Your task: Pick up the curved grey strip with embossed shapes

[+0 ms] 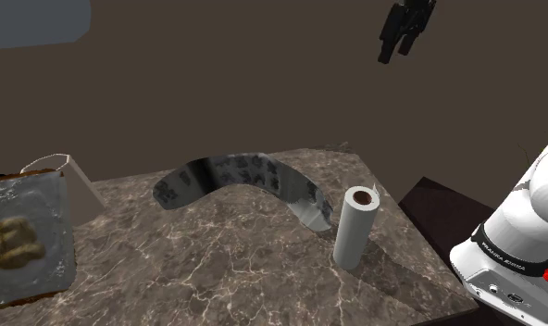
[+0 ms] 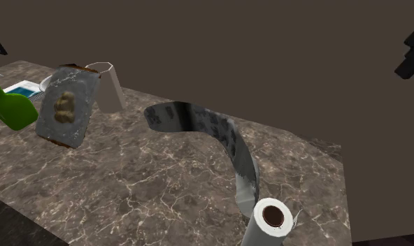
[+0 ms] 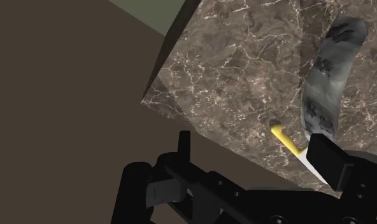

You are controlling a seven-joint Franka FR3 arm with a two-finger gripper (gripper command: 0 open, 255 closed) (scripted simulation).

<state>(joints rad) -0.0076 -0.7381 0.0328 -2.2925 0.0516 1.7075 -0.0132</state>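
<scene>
The curved grey strip (image 1: 244, 176) with embossed shapes stands on its edge on the brown marble counter (image 1: 217, 278), arching from the middle toward a paper towel roll. In the second exterior view the strip (image 2: 226, 136) sweeps down to the roll. My black gripper (image 1: 398, 46) hangs high above and beyond the counter's far right corner, well apart from the strip, open and holding nothing. It also shows at the second exterior view's right edge (image 2: 410, 52). In the wrist view the gripper (image 3: 254, 145) looks down past the counter's edge, with the strip (image 3: 327, 76) off to one side.
An upright white paper towel roll (image 1: 355, 225) stands by the strip's near end. A grey slab with a brown lump (image 1: 22, 241) leans at the shoulder view's left, a white container (image 1: 76, 176) behind it. A green bottle (image 2: 10, 108) sits far left. A yellow piece (image 3: 286, 139) lies near the strip.
</scene>
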